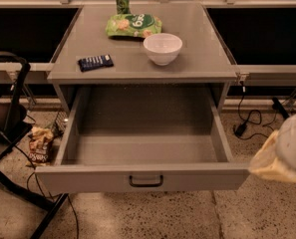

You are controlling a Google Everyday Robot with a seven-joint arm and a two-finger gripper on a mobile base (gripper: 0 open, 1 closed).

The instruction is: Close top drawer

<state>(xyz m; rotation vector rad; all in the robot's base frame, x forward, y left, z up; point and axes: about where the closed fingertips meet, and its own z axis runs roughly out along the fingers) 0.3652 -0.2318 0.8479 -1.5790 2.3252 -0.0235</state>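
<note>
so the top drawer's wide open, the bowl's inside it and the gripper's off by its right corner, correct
Not quite. The bowl isn't inside the top drawer; it stands on the cabinet top. The rest holds: the camera view shows the drawer wide open, with nothing in it, and the gripper off by its right corner.

Matt top drawer (87, 179); cream plastic end effector (273, 162) right.

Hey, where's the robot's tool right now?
In the camera view, the tool is at the far right edge, beside the right front corner of the pulled-out top drawer.
</note>
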